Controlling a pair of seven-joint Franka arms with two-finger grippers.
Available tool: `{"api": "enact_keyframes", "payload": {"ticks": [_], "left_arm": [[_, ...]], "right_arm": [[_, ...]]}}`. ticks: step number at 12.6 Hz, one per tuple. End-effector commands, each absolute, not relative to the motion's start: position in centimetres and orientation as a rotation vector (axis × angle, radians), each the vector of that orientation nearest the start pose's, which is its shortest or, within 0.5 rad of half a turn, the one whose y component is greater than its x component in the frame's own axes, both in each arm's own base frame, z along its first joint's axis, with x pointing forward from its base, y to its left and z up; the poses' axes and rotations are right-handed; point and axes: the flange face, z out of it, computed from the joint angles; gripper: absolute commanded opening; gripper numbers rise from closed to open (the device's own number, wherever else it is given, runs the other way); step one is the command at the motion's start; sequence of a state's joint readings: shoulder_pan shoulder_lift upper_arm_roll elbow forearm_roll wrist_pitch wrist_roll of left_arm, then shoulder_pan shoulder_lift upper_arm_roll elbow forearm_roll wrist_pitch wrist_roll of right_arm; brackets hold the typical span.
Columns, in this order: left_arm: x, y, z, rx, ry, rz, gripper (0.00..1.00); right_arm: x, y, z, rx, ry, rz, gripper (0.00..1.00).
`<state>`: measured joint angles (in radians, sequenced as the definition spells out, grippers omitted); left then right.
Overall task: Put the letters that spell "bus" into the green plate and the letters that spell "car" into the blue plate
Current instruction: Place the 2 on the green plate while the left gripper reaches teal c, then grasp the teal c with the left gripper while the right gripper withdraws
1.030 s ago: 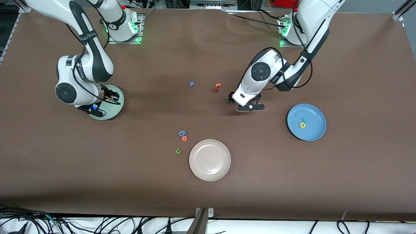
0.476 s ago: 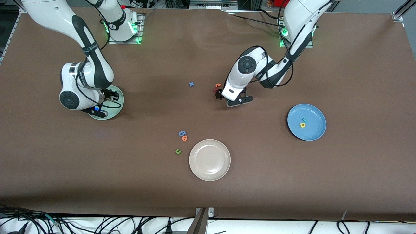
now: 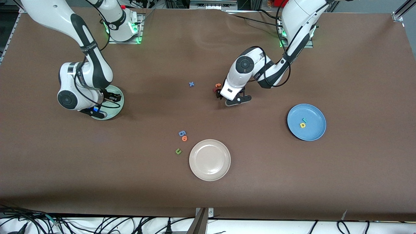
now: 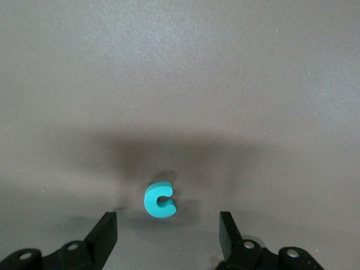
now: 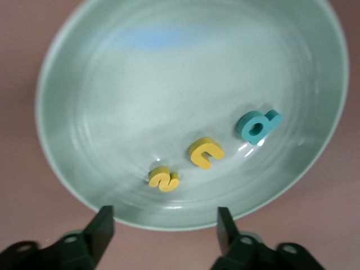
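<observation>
R gripper (image 5: pixel 162 222) hangs over the green plate (image 3: pixel 117 105), which sits on the surface toward the R arm's end. Its jaws stand open w/ nothing between them. In the R wrist view the plate (image 5: pixel 84 95) has all three "bus" letters in it: teal b (image 5: pixel 257 126), yellow u (image 5: pixel 206 152), yellow s (image 5: pixel 163 178), in a loose row, each apart from the next, none touching the jaws. Green plate is at approx 9 o'clock on the surface in the front view.

L gripper (image 4: pixel 167 228) is low over bare surface just beside the orange and red pair (image 3: pixel 216 87), approx mid-surface. Jaws open, gap wide, holding nothing. Teal c (image 4: pixel 160 199) lies flat on the surface between the two fingers (image 4: pixel 104 230), touching neither. In the front view the c is hidden under the L gripper (image 3: pixel 231 97).

Blue plate (image 3: pixel 317 130) is at approx 3 o'clock, toward the L arm's end. In it: yellow a (image 3: pixel 302 124) and thin teal r (image 3: pixel 305 120), close together.

Elsewhere: beige plate (image 3: pixel 209 174) at approx 6 o'clock; blue 6-shaped piece (image 3: pixel 182 133), orange o (image 3: pixel 184 138) and green u (image 3: pixel 178 151) clustered near it; blue x (image 3: pixel 191 84) nr centre.
</observation>
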<state>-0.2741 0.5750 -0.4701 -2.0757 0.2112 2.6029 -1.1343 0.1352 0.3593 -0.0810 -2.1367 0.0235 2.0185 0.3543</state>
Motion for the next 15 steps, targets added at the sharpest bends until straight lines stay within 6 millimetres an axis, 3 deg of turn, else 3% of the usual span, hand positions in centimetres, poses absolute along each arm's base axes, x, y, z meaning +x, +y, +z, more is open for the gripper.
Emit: {"api": "enact_keyframes", "payload": {"ticks": [1, 6, 8, 12, 15], "left_arm": [[42.6, -40.2, 16.9, -3.192, -0.414, 0.102, 0.78], [42.5, -40.2, 16.7, -3.185, -0.400, 0.104, 0.59], [42.5, -40.0, 16.6, -3.174, -0.400, 0.111, 0.53], [43.2, -40.2, 17.2, -3.150, -0.396, 0.115, 0.48], [43.1, -40.3, 17.2, -3.150, -0.395, 0.116, 0.40]], "right_arm": [[54.1, 3.3, 26.7, -3.100, 0.488, 0.768, 1.00], [60.1, 3.7, 38.5, -3.125, 0.419, 0.613, 1.00], [61.5, 3.2, 43.2, -3.118, 0.376, 0.548, 1.00], [62.7, 1.4, 50.8, -3.123, 0.290, 0.427, 1.00], [61.9, 0.3, 53.4, -3.125, 0.191, 0.434, 1.00]]}}
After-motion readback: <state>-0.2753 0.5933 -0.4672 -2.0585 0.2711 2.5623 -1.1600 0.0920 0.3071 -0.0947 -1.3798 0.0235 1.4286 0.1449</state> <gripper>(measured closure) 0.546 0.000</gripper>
